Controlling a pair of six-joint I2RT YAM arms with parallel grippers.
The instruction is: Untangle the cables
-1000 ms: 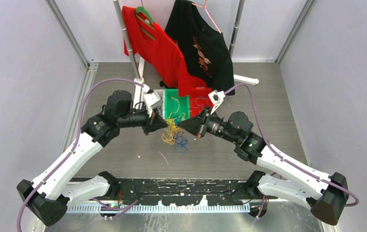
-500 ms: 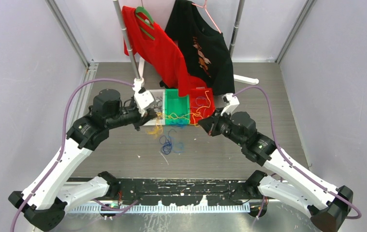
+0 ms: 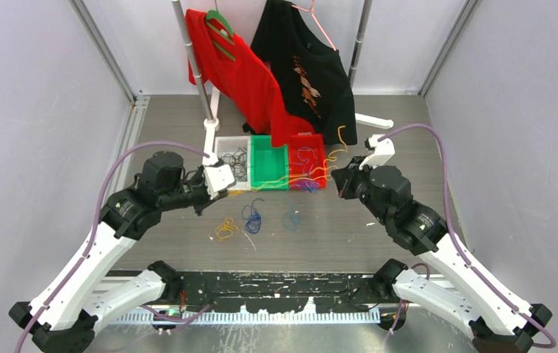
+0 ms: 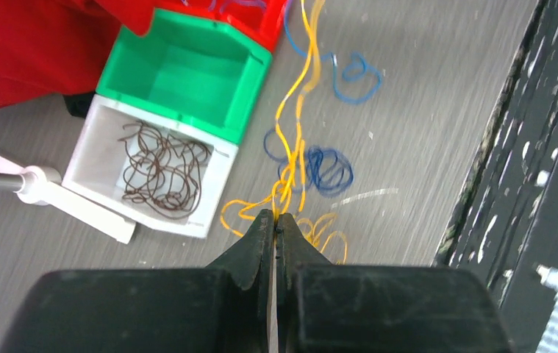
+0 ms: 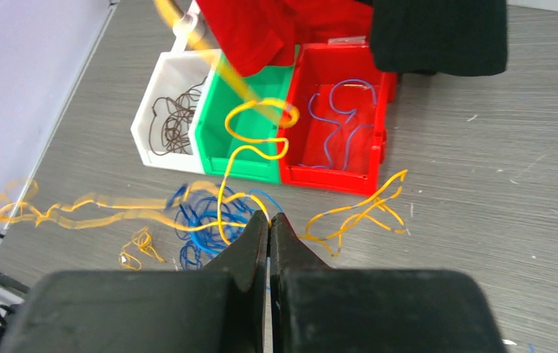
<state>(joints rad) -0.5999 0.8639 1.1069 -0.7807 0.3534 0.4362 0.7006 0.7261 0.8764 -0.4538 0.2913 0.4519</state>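
The left gripper (image 4: pixel 274 220) is pinched shut on the yellow cables (image 4: pixel 309 62), and the right gripper (image 5: pixel 268 220) is shut on the same yellow tangle. Over the last second the two have swung apart from the middle, so the yellow wire now stretches between them in front of the bins (image 3: pixel 268 156). The clump has opened: blue loops (image 3: pixel 252 218) and a small yellow coil (image 3: pixel 224 229) have dropped onto the table (image 3: pixel 408 147) between the arms. I judge the colours only partly separated, and the yellow strands still look snarled.
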